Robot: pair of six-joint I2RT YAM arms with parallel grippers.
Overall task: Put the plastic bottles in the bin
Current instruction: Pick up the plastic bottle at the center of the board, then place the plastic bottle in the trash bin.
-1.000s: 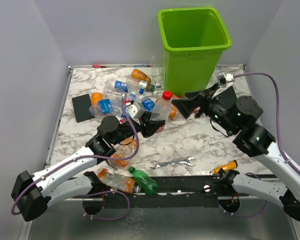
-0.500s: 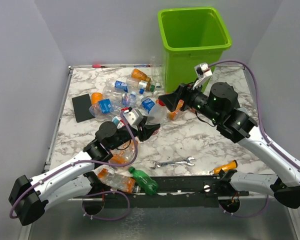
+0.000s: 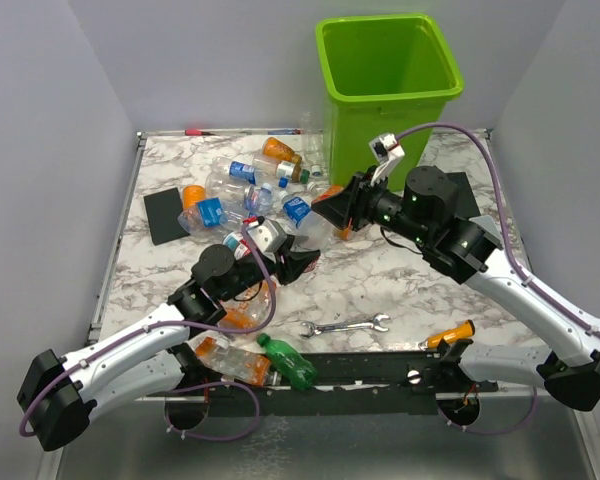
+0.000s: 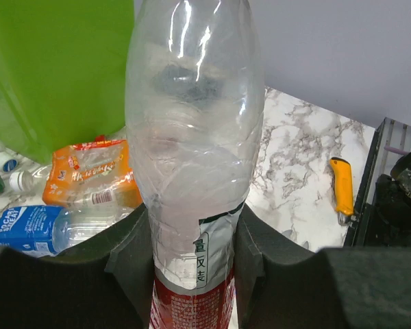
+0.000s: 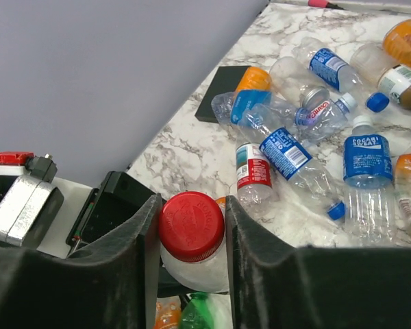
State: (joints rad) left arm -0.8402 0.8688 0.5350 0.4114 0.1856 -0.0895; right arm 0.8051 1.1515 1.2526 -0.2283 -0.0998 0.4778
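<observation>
A clear plastic bottle (image 3: 315,228) with a red label and a red cap (image 5: 191,226) hangs between both arms above the table's middle. My left gripper (image 3: 300,258) is shut on its lower body (image 4: 192,137), just above the label. My right gripper (image 3: 333,205) has its jaws closed against the red cap at the other end. The lime-green bin (image 3: 388,95) stands at the back, just behind the right gripper. Several more bottles (image 3: 250,185) lie heaped at the back left, seen also in the right wrist view as a heap (image 5: 308,144).
A green bottle (image 3: 288,362) and an orange one (image 3: 230,360) lie near the front edge by the left arm. A silver wrench (image 3: 348,325) and an orange-handled utility knife (image 3: 450,334) lie at the front. A black pad (image 3: 164,215) sits at the left.
The right arm swung left from beside the bin to the bottle's cap and its jaws closed around it. The left gripper kept its hold on the bottle, shifting slightly.
</observation>
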